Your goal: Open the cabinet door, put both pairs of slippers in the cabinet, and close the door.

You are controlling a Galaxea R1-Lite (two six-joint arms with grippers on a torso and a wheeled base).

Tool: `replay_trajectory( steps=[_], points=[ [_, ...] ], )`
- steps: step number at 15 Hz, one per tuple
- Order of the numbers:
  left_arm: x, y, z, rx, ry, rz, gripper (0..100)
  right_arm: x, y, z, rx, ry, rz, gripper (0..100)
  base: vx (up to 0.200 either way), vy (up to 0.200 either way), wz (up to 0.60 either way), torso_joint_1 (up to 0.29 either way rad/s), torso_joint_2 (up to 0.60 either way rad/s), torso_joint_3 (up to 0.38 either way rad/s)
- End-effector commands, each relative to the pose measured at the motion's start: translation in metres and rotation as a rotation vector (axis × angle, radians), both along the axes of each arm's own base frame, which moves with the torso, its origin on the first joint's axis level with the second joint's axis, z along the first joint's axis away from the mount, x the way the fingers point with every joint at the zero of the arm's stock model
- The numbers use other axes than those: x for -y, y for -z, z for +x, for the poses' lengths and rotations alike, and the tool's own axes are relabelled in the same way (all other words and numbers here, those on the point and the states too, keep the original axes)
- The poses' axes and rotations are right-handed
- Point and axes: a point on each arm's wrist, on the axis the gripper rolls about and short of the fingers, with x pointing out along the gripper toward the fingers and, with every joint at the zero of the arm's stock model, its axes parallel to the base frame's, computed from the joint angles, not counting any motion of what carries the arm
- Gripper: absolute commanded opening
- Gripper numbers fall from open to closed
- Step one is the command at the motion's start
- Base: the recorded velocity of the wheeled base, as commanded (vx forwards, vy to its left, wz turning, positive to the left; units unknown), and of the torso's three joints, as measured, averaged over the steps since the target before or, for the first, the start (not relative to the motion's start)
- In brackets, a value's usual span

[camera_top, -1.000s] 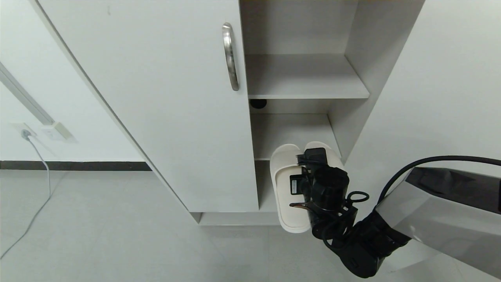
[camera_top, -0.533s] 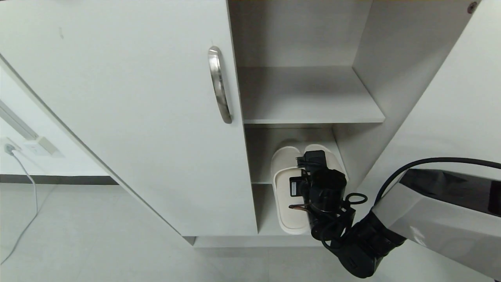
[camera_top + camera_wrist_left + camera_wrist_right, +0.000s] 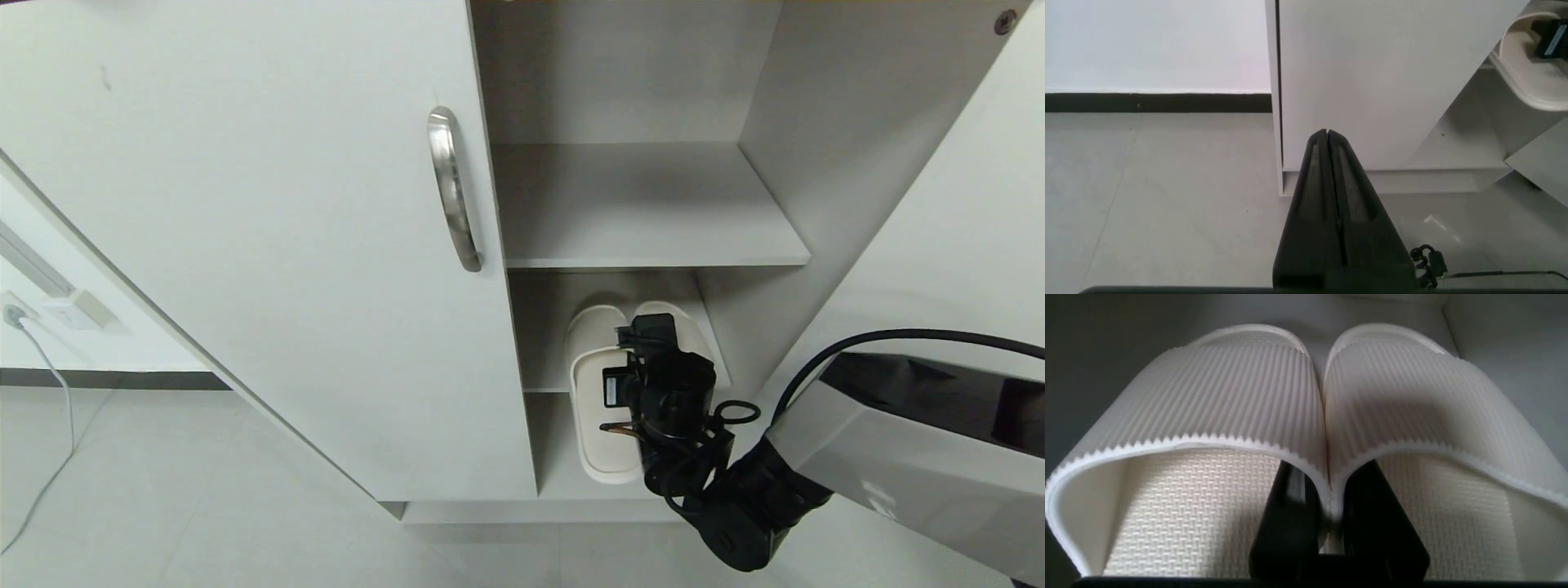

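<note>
— What is the right claw [image 3: 1329, 508] doing?

— It is gripping the pair of white slippers [image 3: 1208, 416]. One finger is sitting inside each, pinching the two inner walls together, so it is closed down to that thickness.

— Where are they hanging?

— In the cabinet [image 3: 759, 106] opening, toes pointing in beneath the upper shelf [image 3: 637, 204]. Over the last second the whole head view has been shifting as the robot closes in. Against the cabinet the slippers are going deeper: the heels were hanging out past the base, and now they are lying inside it.

— Which level are they heading for?

— They are heading for the lower shelf.

— And the left claw [image 3: 1327, 155]?

— It is hanging pressed shut, holding nothing, over the floor [image 3: 1159, 196] beside the cabinet.

— What is remaining?

— Setting down is probably coming next. The open door [image 3: 939, 212] is waiting on this pair.
</note>
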Motion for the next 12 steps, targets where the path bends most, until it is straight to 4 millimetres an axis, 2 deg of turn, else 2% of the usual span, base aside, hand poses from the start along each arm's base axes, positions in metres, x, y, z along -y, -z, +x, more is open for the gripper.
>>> replay_trajectory(
  steps=[1,4,9,12],
  points=[
    [0.000,0.000,0.000,0.000,0.000,0.000,0,0.000,0.002,0.013,-0.005,0.020,-0.002,0,0.000,0.000,0.00,0.000,0.00,0.000],
    [0.000,0.000,0.000,0.000,-0.002,0.000,0,-0.007,-0.015,0.037,-0.020,0.027,0.060,0,0.000,0.000,0.00,0.000,0.00,0.000],
    [0.000,0.000,0.000,-0.002,-0.002,-0.001,0,-0.014,-0.030,0.075,-0.019,0.046,0.066,0,0.000,0.000,0.00,0.000,0.00,0.000],
    [0.000,0.000,0.000,0.000,-0.004,-0.002,0,-0.013,-0.032,0.084,-0.021,0.043,0.064,0,0.000,0.000,0.00,0.000,0.00,0.000]
  ],
)
